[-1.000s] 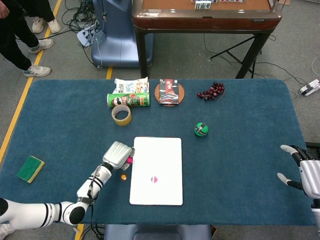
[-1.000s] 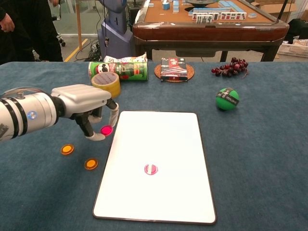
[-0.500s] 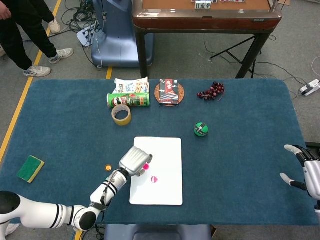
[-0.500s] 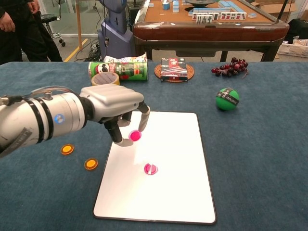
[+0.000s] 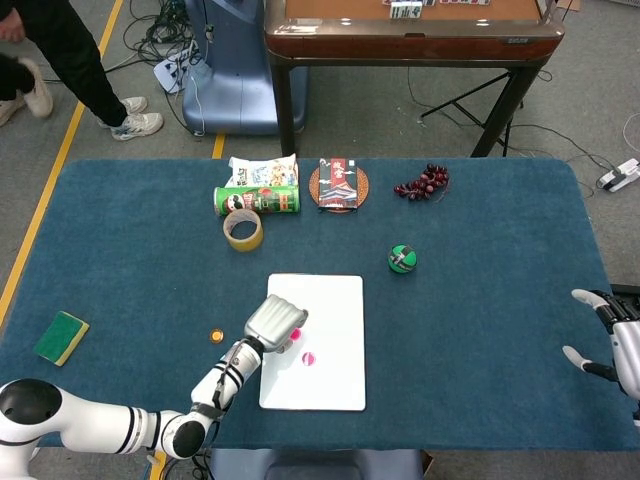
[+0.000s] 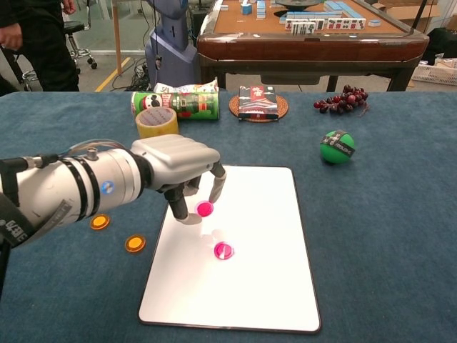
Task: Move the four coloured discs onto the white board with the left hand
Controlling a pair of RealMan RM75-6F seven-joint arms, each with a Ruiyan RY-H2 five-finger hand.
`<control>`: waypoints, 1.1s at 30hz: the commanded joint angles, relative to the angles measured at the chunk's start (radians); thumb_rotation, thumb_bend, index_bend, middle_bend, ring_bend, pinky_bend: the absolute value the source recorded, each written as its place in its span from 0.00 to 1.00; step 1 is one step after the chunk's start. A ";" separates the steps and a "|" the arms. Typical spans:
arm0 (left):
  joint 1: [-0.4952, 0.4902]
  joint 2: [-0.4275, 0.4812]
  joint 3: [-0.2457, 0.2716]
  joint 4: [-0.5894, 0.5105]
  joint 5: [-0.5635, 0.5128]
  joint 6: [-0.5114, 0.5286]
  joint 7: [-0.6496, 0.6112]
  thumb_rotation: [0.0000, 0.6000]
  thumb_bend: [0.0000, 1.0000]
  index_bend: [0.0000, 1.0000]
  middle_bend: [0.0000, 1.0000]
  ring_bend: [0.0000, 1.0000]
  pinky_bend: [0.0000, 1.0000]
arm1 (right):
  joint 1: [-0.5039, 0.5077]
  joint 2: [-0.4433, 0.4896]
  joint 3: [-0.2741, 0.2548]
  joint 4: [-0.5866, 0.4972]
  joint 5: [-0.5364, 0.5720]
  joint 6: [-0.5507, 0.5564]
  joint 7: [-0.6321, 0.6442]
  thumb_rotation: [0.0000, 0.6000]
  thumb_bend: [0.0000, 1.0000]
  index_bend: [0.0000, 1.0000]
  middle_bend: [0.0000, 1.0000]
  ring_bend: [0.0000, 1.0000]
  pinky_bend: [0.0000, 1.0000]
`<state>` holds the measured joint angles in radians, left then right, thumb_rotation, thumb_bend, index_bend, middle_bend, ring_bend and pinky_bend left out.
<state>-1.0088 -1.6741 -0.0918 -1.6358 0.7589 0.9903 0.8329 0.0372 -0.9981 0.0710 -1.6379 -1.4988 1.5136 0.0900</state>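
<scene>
Chest view: a pink disc (image 6: 205,209) is pinched by the left hand (image 6: 187,171) low over the white board (image 6: 264,286), so it can be set by the pink disc (image 6: 223,250) already there. Two orange discs (image 6: 99,222) are left off the board's left edge. The right hand (image 5: 615,345) is spread, idle.

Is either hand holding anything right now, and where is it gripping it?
The left hand pinches a pink disc by its edges, over the white board. The right hand holds nothing.

Glossy white board (image 6: 250,279), matt cloth table (image 6: 385,236)
</scene>
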 commanded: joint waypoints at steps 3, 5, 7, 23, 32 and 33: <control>-0.002 0.002 0.006 -0.001 -0.005 0.000 -0.001 1.00 0.29 0.45 1.00 1.00 1.00 | 0.002 -0.002 0.000 -0.002 0.000 -0.003 -0.005 1.00 0.00 0.25 0.27 0.29 0.48; -0.003 0.001 0.008 -0.004 -0.007 0.002 0.000 1.00 0.29 0.42 1.00 1.00 1.00 | 0.002 -0.002 0.000 -0.003 -0.001 -0.003 -0.008 1.00 0.00 0.25 0.27 0.29 0.48; -0.003 0.002 0.009 -0.009 -0.008 0.005 0.000 1.00 0.29 0.40 1.00 1.00 1.00 | 0.002 -0.002 -0.001 -0.004 -0.002 -0.004 -0.010 1.00 0.00 0.25 0.27 0.29 0.48; 0.085 0.156 0.098 -0.161 0.083 0.096 -0.037 1.00 0.29 0.47 1.00 1.00 1.00 | 0.010 -0.010 -0.003 -0.009 -0.004 -0.016 -0.035 1.00 0.00 0.25 0.27 0.29 0.48; 0.145 0.212 0.162 -0.180 0.175 0.106 -0.079 1.00 0.29 0.49 1.00 1.00 1.00 | 0.017 -0.016 -0.003 -0.015 0.004 -0.030 -0.061 1.00 0.00 0.25 0.27 0.29 0.48; 0.152 0.213 0.166 -0.182 0.179 0.108 -0.082 1.00 0.29 0.49 1.00 1.00 1.00 | 0.017 -0.016 -0.003 -0.015 0.005 -0.031 -0.062 1.00 0.00 0.25 0.27 0.29 0.48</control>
<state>-0.8642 -1.4646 0.0691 -1.8150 0.9330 1.0948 0.7558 0.0541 -1.0141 0.0682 -1.6529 -1.4942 1.4831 0.0283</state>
